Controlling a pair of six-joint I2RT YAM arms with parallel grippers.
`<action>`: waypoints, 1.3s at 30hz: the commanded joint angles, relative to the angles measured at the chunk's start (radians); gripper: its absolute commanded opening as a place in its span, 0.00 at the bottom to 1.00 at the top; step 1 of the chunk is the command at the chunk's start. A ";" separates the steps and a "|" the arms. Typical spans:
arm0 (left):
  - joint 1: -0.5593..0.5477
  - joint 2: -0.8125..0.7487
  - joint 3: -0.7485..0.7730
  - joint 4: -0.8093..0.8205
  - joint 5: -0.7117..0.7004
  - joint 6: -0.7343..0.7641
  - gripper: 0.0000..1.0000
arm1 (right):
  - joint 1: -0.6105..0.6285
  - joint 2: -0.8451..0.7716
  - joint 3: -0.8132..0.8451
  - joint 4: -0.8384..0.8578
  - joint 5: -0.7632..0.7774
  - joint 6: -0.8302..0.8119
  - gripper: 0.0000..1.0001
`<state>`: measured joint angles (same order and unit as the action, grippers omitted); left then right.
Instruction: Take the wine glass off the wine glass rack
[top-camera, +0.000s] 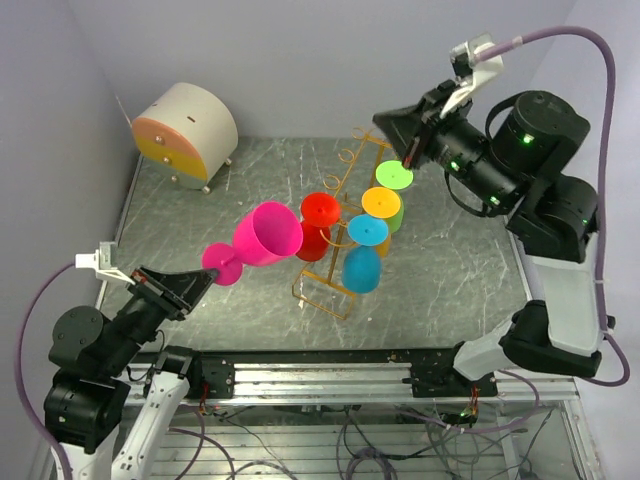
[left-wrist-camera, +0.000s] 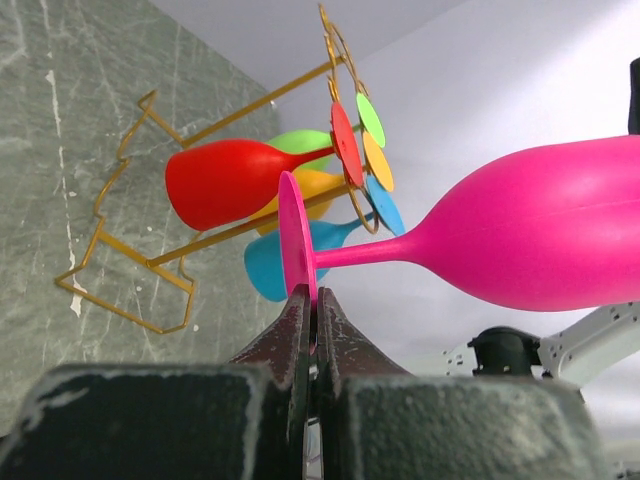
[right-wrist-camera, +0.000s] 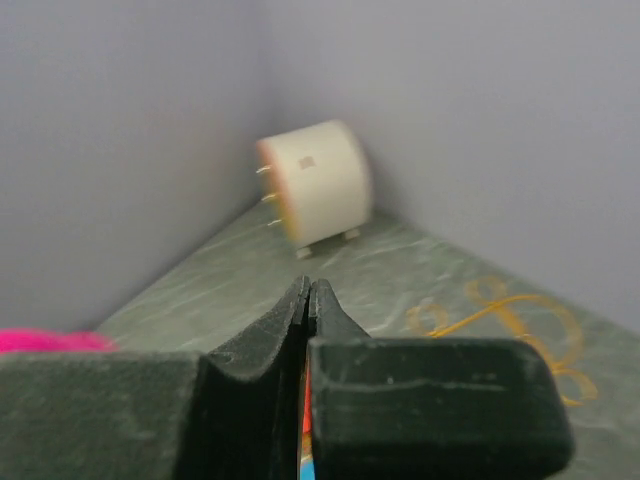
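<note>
My left gripper (top-camera: 205, 275) (left-wrist-camera: 312, 295) is shut on the round foot of a pink wine glass (top-camera: 265, 235) (left-wrist-camera: 540, 235). The glass lies sideways in the air, left of the wine glass rack and apart from it. The golden wire rack (top-camera: 325, 290) (left-wrist-camera: 150, 260) stands mid-table with red (top-camera: 320, 212), orange (top-camera: 381, 203), blue (top-camera: 362, 268) and green (top-camera: 394, 176) glasses hanging on its hooks. My right gripper (top-camera: 408, 158) (right-wrist-camera: 310, 285) is shut with nothing between its tips. It hovers by the rack's far top, close to the green glass's foot.
A round white box with an orange front (top-camera: 185, 130) (right-wrist-camera: 320, 185) stands at the far left corner of the marbled table (top-camera: 450, 270). Grey walls close in the back and both sides. Curled rack loops (right-wrist-camera: 500, 315) lie below the right gripper.
</note>
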<state>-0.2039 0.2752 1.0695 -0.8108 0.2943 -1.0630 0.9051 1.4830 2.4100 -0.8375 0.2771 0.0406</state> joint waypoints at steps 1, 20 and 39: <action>0.004 -0.046 -0.050 0.167 0.120 0.075 0.07 | 0.003 -0.054 -0.011 -0.171 -0.428 0.275 0.00; 0.004 -0.017 0.115 -0.016 0.048 0.216 0.07 | 0.009 -0.079 -0.205 -0.175 -0.746 0.339 0.36; 0.004 0.032 0.205 -0.159 -0.061 0.248 0.07 | 0.221 0.012 -0.199 -0.132 -0.508 0.326 0.38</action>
<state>-0.2039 0.3016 1.2503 -0.9707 0.2535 -0.8223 1.1061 1.4631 2.1876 -0.9855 -0.3229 0.3805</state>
